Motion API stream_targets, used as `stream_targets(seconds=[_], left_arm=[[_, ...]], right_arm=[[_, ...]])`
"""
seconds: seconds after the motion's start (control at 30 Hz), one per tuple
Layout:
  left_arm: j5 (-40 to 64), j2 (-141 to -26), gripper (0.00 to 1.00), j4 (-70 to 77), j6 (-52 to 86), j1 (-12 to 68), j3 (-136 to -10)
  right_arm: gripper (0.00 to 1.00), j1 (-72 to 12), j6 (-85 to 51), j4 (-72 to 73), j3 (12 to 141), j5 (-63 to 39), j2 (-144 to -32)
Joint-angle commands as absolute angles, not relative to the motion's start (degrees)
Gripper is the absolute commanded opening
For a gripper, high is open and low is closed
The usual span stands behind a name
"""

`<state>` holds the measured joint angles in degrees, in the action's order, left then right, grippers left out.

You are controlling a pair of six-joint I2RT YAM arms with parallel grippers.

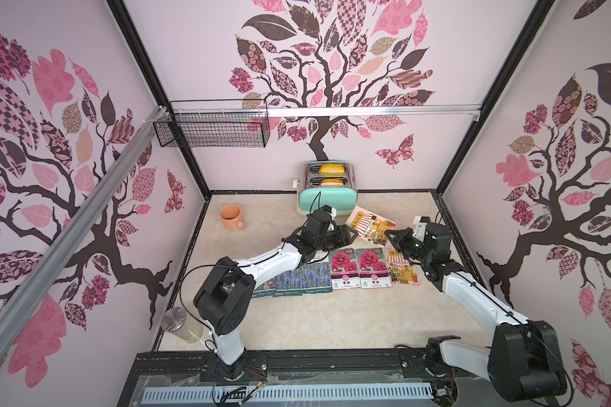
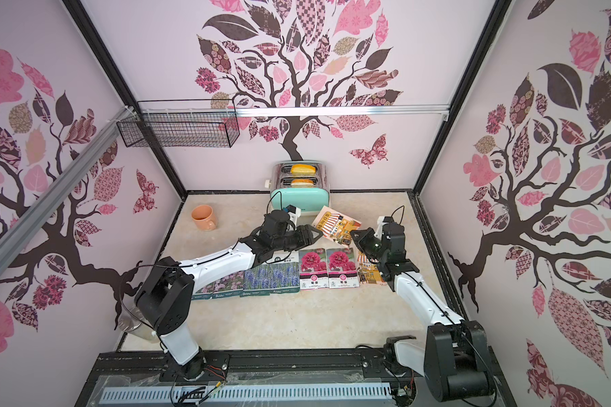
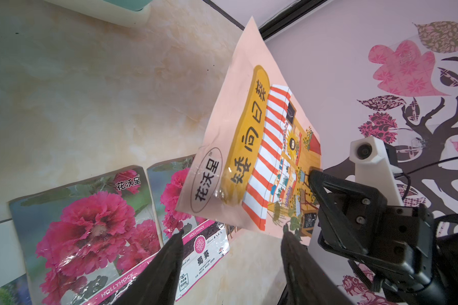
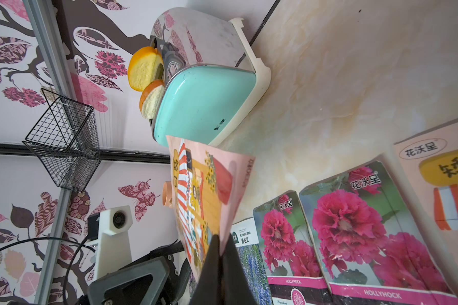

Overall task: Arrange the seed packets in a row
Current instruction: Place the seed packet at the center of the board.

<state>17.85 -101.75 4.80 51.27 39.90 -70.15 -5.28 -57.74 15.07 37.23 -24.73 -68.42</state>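
My right gripper (image 1: 389, 234) is shut on the edge of an orange shopfront seed packet (image 1: 369, 222), holding it tilted in the air in front of the toaster. In the right wrist view the fingertips (image 4: 218, 239) pinch that packet (image 4: 204, 190). My left gripper (image 1: 350, 234) stands open at the packet's other edge, its jaws apart with that edge between them (image 3: 233, 231). On the table lies a row of packets: pink-purple ones (image 2: 226, 282) partly under the left arm, lavender (image 1: 304, 278), two magenta (image 1: 343, 267), and another orange shopfront (image 1: 403, 269).
A mint toaster (image 1: 327, 197) with bread stands at the back wall, close behind the held packet. An orange mug (image 1: 230, 217) sits at the back left. A glass jar with a metal lid (image 1: 177, 322) stands front left. A wire basket (image 1: 214, 128) hangs on the wall.
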Motion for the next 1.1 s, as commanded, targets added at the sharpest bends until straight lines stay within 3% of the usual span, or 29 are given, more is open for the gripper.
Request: stream_targets(seconds=[0.0,0.27,0.4,0.53,0.63,0.7,0.73,0.77,0.93,1.07], left_arm=[[19.2,-103.3,0.60,8.3,51.5,39.9,-71.2],[18.8,-104.4,0.52,13.9,51.5,39.8,-72.0],[20.9,-105.6,0.34,15.7,50.8,39.8,-73.4],[22.5,-107.0,0.04,16.6,51.0,39.8,-74.8],[23.3,-107.9,0.00,15.8,50.7,39.9,-75.9],[24.0,-108.2,0.00,14.2,49.7,39.9,-76.7],[24.2,-108.0,0.00,12.4,48.7,39.8,-77.1],[24.3,-107.7,0.00,10.8,47.5,39.8,-77.3],[31.6,-107.7,0.00,-0.9,39.6,39.0,-81.1],[41.5,-109.5,0.00,-11.3,31.1,37.9,-85.3]], right_arm=[[0.00,-6.2,-59.0,16.8,38.3,-25.7,-67.4],[0.00,-8.1,-60.4,18.5,37.4,-25.8,-67.7],[0.00,-8.3,-60.8,19.6,36.7,-26.1,-67.6],[0.00,-8.4,-60.5,19.8,36.6,-26.5,-68.0],[0.02,-8.5,-59.1,19.6,36.6,-27.0,-68.2],[0.38,-8.5,-54.3,15.0,38.9,-26.8,-68.4],[0.51,-8.5,-50.5,10.7,40.9,-26.0,-68.4],[0.57,-8.4,-46.3,6.5,42.9,-25.2,-68.4],[0.71,-7.3,-25.2,-9.4,50.7,-17.3,-66.5],[0.78,-4.3,-14.7,-17.2,55.7,-22.8,-69.4]])
